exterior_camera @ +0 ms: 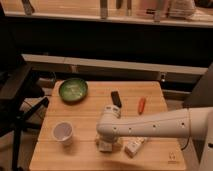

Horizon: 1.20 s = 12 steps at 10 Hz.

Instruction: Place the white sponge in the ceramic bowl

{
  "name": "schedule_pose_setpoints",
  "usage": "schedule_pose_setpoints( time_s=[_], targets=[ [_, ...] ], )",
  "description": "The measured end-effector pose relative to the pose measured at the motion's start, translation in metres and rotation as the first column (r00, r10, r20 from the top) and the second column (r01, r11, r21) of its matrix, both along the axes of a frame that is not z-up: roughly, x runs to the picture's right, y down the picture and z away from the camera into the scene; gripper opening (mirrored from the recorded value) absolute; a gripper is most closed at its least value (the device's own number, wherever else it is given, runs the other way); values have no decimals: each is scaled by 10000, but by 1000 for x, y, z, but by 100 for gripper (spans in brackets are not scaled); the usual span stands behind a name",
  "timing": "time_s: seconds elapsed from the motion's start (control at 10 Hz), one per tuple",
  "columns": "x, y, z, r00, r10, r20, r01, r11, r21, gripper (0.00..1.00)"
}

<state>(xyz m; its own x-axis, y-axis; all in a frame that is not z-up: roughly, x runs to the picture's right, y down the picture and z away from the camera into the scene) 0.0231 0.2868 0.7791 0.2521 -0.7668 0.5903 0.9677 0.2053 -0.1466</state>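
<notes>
Now the gripper (109, 144) is down over the white sponge (104, 146), grasp impossible to tell, well apart from the ceramic bowl (73, 90), with a paper cup (63, 133) and black bar (116, 98) nearer that bowl, bottle (134, 146) farther.

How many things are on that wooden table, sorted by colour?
Green: 1, ceramic bowl.
White or pale: 3, paper cup, white sponge, bottle.
Black: 1, bar.
Orange: 1, small item.
Total: 6.
The gripper is down at the sponge.
</notes>
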Motion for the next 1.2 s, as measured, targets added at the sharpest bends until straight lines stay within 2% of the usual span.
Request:
schedule_pose_setpoints(
  time_s=[1.2],
  targets=[
    [-3,1,6,9999,-42,-117,42,10000,23,80]
  ],
)
